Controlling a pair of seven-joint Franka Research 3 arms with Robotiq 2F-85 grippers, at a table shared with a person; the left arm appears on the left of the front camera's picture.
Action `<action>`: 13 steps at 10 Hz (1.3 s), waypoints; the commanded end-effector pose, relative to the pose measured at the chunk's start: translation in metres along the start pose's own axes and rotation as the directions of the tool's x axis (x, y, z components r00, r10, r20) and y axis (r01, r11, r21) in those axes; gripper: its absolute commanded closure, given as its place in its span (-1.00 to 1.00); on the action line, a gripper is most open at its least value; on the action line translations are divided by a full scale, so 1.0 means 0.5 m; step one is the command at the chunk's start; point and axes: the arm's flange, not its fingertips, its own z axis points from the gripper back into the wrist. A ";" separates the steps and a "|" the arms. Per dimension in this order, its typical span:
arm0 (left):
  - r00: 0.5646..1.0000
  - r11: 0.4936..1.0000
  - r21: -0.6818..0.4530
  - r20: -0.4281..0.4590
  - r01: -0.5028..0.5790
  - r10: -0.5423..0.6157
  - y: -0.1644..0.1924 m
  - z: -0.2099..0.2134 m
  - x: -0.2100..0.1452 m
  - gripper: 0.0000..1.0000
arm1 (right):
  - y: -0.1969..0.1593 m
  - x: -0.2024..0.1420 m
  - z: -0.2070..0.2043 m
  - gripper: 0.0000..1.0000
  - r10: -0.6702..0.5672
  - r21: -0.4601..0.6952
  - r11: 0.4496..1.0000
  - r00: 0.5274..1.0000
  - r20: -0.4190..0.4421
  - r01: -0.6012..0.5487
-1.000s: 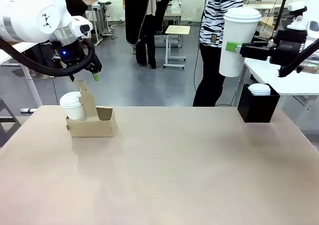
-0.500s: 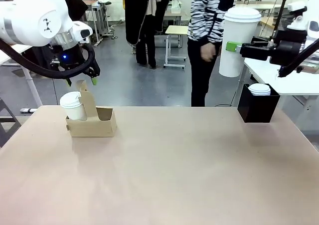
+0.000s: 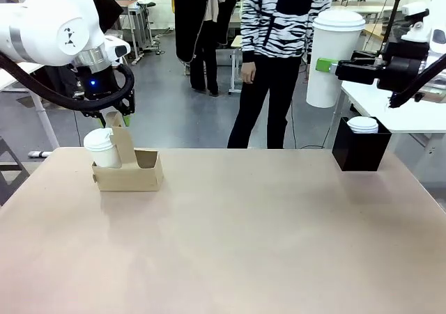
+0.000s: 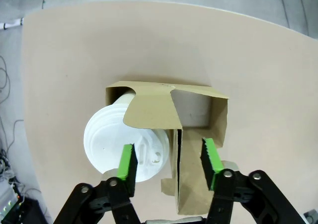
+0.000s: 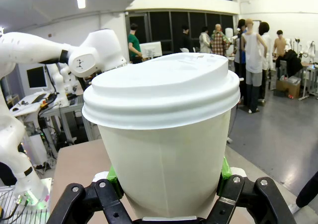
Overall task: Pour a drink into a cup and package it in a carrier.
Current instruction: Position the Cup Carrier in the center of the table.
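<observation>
Carrier [image 3: 129, 171]: brown cardboard, on the table [image 3: 244, 244] at its far-left part, robot's left side.
Carrier slots: left slot holds a short lidded white cup [image 3: 103, 150]. Right slot is bare inside.
Handle [image 3: 124, 143]: upright divider between the two slots, its top reaching above the short cup's lid.
Left gripper [image 3: 116, 121]: directly over the carrier, pointing down at the handle top.
Left jaws: spread in the wrist view, one green pad over the short cup's lid and the other over the open-slot side, with the handle's top edge between them. Can't tell whether either pad touches the cardboard.
Cup [image 3: 336, 49]: tall, white, flat white lid on, upright and held in the air at far right, well apart from the carrier.
Right gripper [image 3: 327, 65]: reaches in horizontally from the right, jaws pinching the cup's wall below the lid. Wrist view shows green pads pressed on both sides.
Black box [image 3: 361, 154]: on the table's far-right corner, below the raised cup, with a white lid on top.
Person [image 3: 279, 21]: striped top, standing beyond the far edge near the middle, hands at their sides.
</observation>
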 end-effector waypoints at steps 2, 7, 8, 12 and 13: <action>1.000 1.000 0.006 0.004 -0.011 0.011 -0.003 0.004 0.007 1.00 | 0.002 0.005 -0.004 -0.60 0.007 0.000 1.000 1.000 0.005 -0.007; 1.000 0.999 -0.030 -0.008 -0.025 0.025 0.006 -0.006 0.015 1.00 | 0.002 0.005 -0.004 -0.60 0.007 0.000 1.000 1.000 0.005 -0.007; 0.994 0.999 -0.047 -0.112 0.007 -0.012 0.006 -0.020 0.022 1.00 | 0.002 0.005 -0.004 -0.60 0.007 0.000 1.000 1.000 0.005 -0.007; 1.000 1.000 -0.007 -0.003 -0.005 0.005 0.000 -0.002 0.002 1.00 | 0.002 0.005 -0.004 -0.60 0.007 0.000 1.000 1.000 0.005 -0.007; 1.000 1.000 -0.007 -0.003 -0.005 0.005 0.000 -0.002 0.002 1.00 | 0.002 0.005 -0.004 -0.60 0.007 0.000 1.000 1.000 0.005 -0.007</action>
